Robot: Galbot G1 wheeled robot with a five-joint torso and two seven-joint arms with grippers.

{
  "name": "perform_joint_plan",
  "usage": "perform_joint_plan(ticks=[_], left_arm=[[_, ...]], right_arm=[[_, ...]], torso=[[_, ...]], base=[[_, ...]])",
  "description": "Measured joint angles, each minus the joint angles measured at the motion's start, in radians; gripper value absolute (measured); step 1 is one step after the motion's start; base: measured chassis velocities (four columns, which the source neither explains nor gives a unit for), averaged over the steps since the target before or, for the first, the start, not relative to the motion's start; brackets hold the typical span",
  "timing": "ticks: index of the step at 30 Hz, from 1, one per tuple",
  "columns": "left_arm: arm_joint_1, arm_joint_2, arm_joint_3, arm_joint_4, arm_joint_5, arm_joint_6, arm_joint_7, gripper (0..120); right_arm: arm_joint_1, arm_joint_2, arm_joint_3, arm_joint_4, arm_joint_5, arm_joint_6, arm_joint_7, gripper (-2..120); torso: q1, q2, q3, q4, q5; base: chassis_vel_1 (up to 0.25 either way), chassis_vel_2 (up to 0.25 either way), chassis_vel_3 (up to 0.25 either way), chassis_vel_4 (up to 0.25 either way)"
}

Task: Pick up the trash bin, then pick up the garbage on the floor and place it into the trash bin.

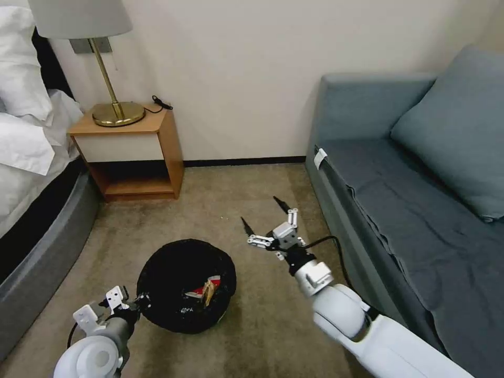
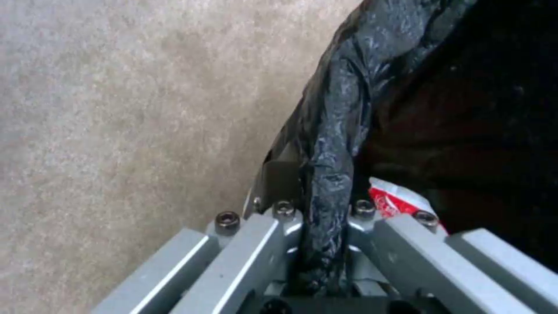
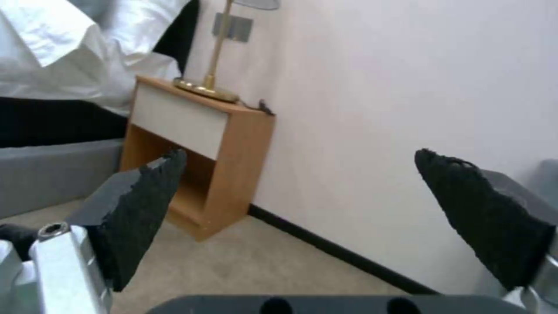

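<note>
Two wrappers [image 1: 206, 291], red-and-white and gold, already lie inside the trash bin [image 1: 157, 273] at my eleven o'clock. My left gripper [image 1: 140, 301] is clamped on its crinkly black-bagged rim. My right gripper [image 1: 265, 216], at twelve o'clock, hangs spread and empty over bare carpet [image 1: 220, 205]; seemingly little remains.

Soft, even room light leaves the carpet [image 1: 252, 210] with only faint shadows, the black bag [image 2: 343, 131] shows small glints, and both wrist views are blurred at close range.
</note>
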Motion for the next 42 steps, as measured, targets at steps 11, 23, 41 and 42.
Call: perform_joint_plan(ticks=[11,23,41,42], left_arm=[[0.0,0.013,0.006,0.014,0.095,-0.033,0.067,15],[0.064,0.01,-0.014,-0.043,0.404,-0.23,0.293,56],[0.272,-0.131,0.04,-0.202,0.75,-0.718,0.389,100],[0.272,-0.131,0.04,-0.202,0.75,-0.718,0.389,100]], right_arm=[[-0.105,-0.004,0.111,0.065,-0.013,0.001,0.011,100],[-0.209,0.003,0.202,0.114,0.006,-0.014,0.029,100],[-0.432,0.09,0.414,0.26,0.035,-0.109,0.116,100],[-0.432,0.09,0.414,0.26,0.035,-0.109,0.116,100]], torso=[[0.0,0.0,0.0,0.0001,0.0003],[0.0,0.0,0.0,0.0003,0.0001],[0.0,0.0,0.0,0.0003,0.0],[0.0,0.0,0.0,0.0003,0.0]], base=[[0.0,0.0,0.0,0.0],[0.0,0.0,0.0,0.0],[0.0,0.0,0.0,0.0],[0.0,0.0,0.0,0.0]])
